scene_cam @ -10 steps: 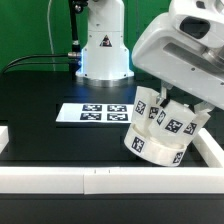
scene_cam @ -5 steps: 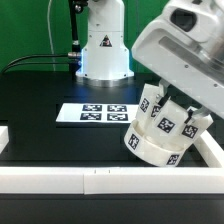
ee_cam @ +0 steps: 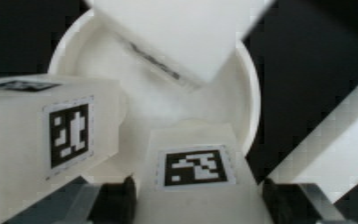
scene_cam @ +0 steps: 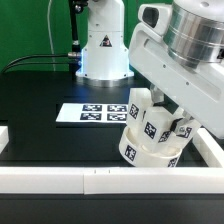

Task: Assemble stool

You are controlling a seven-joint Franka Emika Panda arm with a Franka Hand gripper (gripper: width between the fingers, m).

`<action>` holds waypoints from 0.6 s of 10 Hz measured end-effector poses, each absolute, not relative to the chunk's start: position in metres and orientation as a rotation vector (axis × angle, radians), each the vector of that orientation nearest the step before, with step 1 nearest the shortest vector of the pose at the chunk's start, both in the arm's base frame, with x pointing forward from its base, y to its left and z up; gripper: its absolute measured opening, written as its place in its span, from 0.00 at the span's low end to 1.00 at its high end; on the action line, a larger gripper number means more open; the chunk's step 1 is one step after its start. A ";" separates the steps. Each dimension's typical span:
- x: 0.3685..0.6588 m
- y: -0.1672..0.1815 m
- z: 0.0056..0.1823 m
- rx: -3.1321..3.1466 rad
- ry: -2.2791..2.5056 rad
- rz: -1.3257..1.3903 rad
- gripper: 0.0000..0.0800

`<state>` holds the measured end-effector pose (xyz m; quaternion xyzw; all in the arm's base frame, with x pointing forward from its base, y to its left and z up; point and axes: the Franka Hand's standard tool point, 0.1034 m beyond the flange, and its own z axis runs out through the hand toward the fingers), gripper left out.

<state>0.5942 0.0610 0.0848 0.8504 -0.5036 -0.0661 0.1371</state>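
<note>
The stool is partly put together: a thick round white seat (scene_cam: 148,152) hangs tilted above the black table at the exterior view's right, with short tagged legs (scene_cam: 142,110) sticking out of it. My gripper (scene_cam: 166,124) comes down from the upper right and is shut on one of those legs. In the wrist view this held leg (ee_cam: 197,165) shows its tag between my two dark fingers (ee_cam: 119,200). A second leg (ee_cam: 51,125) stands beside it and a third leg (ee_cam: 179,40) lies farther off, all on the seat's (ee_cam: 247,110) hollow underside.
The marker board (scene_cam: 95,112) lies flat on the table to the exterior view's left of the stool. The arm's white base (scene_cam: 103,50) stands behind it. White border rails run along the front (scene_cam: 60,181), the right (scene_cam: 212,150) and the left (scene_cam: 4,135).
My wrist has swung in over the stool and turned. The stool has shifted a little toward the exterior view's left and tilts a little less, still in my grip.
</note>
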 end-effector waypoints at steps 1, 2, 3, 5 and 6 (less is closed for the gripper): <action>0.594 0.061 0.085 2.406 -1.540 -0.177 0.42; 0.598 0.062 0.083 2.356 -1.661 -0.143 0.42; 0.606 0.060 0.081 2.300 -1.874 -0.042 0.42; 0.609 0.059 0.080 2.212 -2.139 0.090 0.42; 0.611 0.061 0.079 2.143 -2.232 0.106 0.42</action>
